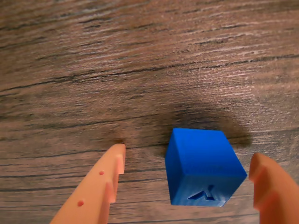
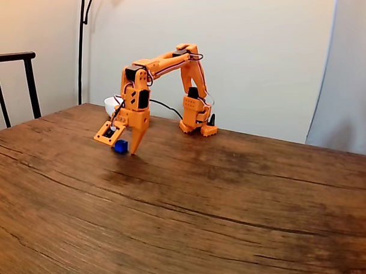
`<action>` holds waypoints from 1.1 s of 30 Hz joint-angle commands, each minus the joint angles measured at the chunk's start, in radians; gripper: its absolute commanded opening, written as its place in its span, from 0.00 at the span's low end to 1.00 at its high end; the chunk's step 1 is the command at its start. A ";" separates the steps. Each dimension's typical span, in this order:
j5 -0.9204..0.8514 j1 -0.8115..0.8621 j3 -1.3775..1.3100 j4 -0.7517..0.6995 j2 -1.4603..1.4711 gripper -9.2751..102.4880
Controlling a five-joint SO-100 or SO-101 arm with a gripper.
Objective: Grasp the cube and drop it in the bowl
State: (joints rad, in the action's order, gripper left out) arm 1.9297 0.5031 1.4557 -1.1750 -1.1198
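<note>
Wrist view: the cube (image 1: 202, 166) rests on the desk (image 1: 140, 65) between the spread fingers of the end effector (image 1: 189, 165), nearer the right finger and gripped by neither. Probably light, rigid printed plastic (one face bears a recessed mark); take the flat opposite sides. The fixed view shows open wood all round, the bowl (image 2: 111, 102) behind the arm.

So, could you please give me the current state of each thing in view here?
gripper: open, lowered to the table, fingers either side of the cube
cube: on the table, between the fingers, not gripped
bowl: upright behind the arm, mostly hidden; contents not visible
</note>
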 commanded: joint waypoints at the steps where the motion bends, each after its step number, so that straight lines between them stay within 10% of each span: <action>1: 0.023 -0.006 -0.009 0.000 0.003 0.40; 33: 0.107 -0.032 -0.285 -0.227 -0.012 0.16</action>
State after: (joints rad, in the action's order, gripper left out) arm 2.0203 0.4694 1.2625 -1.3530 -1.1091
